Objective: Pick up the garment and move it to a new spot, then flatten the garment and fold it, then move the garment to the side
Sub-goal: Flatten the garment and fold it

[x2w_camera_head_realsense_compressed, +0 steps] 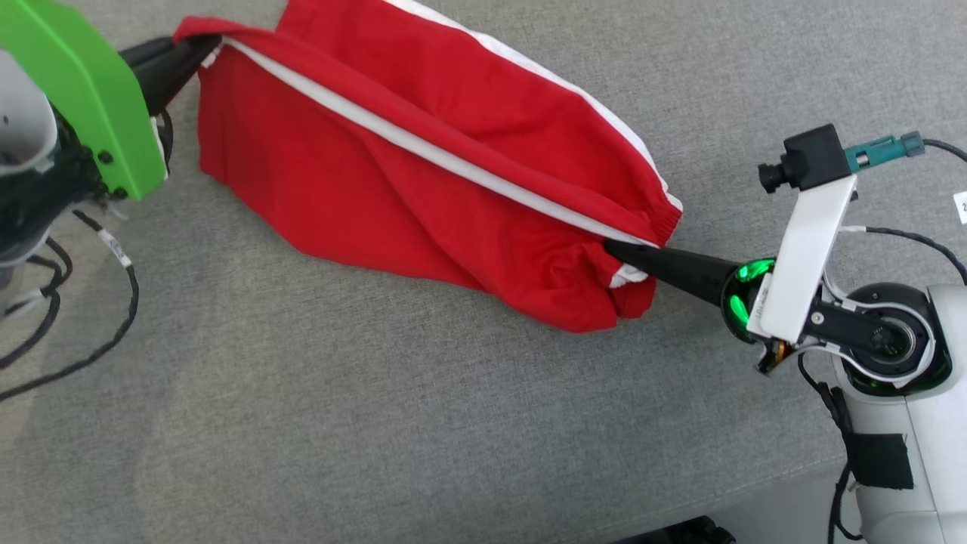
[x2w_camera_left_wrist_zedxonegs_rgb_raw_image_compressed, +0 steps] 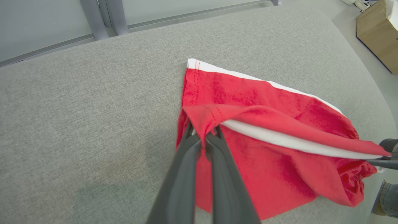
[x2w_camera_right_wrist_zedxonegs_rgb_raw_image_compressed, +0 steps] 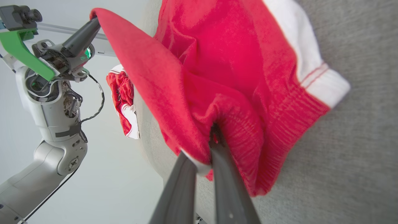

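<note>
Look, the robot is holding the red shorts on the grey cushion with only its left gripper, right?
Not quite. Both grippers hold the red shorts: the left gripper pinches one end and the right gripper pinches the other end. The head view shows both grips. The rest is right: the shorts are red, and the cushion is grey.

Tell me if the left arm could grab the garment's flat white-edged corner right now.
Probably not yet. The corner lies bare on the grey cushion just ahead of the left gripper, but its jaws are shut on another fold of the garment and must release first.
</note>
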### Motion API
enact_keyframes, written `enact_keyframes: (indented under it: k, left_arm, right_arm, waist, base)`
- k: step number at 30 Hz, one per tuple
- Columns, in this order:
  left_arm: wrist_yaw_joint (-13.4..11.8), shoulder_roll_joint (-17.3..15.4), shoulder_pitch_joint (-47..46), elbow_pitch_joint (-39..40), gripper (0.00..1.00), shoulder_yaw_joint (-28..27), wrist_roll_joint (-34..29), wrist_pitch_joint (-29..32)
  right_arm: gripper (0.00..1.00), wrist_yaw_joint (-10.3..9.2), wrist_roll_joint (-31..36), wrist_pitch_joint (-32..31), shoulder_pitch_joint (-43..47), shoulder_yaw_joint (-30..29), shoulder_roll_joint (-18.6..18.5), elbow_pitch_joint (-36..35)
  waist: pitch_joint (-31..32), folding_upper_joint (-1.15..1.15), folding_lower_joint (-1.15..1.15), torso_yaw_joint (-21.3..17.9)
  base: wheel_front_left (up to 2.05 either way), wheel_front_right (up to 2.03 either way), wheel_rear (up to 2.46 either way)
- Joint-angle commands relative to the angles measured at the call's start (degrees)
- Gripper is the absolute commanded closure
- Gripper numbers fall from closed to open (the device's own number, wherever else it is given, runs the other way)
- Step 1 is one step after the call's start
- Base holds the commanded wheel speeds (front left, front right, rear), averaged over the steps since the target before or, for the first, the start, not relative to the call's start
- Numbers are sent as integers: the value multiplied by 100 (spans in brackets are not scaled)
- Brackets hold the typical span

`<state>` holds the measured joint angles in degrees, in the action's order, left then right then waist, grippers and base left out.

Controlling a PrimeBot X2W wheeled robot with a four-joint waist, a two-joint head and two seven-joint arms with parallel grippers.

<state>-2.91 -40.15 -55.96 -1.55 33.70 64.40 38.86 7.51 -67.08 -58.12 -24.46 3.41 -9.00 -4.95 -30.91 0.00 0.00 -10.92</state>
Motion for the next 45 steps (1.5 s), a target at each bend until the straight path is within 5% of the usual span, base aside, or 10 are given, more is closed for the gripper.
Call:
enact_keyframes:
  k: [1,12,13,14,15,30,32,34,35,45]
  left_arm:
    - [36,41,-180,-134,100,24,-65,37]
    - [176,257,-761,-849,100,191,-292,165]
    - [172,258,-787,-920,100,213,-311,165]
    - [181,268,-810,-966,100,223,-315,156]
    - [195,290,-825,-1031,100,239,-331,153]
    - [219,270,-1092,-1506,100,370,-625,118]
    - [179,280,-1113,-1575,84,373,-655,79]
    - [153,274,-1110,-1651,51,373,-687,24]
    - [120,270,-1110,-1692,0,373,-715,-8]
    - [118,262,-871,-1933,0,368,-849,-393]
  right_arm:
    - [100,-4,65,-69,-82,-102,124,-28]
    - [95,-4,330,-442,-273,-525,576,-174]
    - [64,-4,395,-409,-283,-508,587,-193]
    - [7,-4,443,-367,-293,-493,589,-209]
    - [0,-4,512,-340,-301,-446,591,-230]
    - [0,-3,819,783,102,159,169,-1393]
    - [0,-3,923,1107,160,262,24,-1480]
    - [0,-3,1015,1408,248,413,-163,-1531]
    - [0,-3,1056,1591,278,497,-272,-1539]
    - [0,-3,2053,3727,569,1056,-996,-1144]
  waist:
    - [-143,0,0,-118]
    - [-283,0,0,-352]
    - [-287,0,0,-372]
    - [-290,0,0,-389]
    - [-289,0,0,-411]
    - [-266,0,0,-774]
    - [-278,0,0,-828]
    - [-283,0,0,-879]
    - [-283,0,0,-904]
    - [-106,0,0,-991]
  base:
    - [0,0,0]
    - [0,0,0]
    - [0,0,0]
    - [0,0,0]
    - [0,0,0]
    - [0,0,0]
    - [0,0,0]
    - [0,0,0]
    - [0,0,0]
    - [0,0,0]
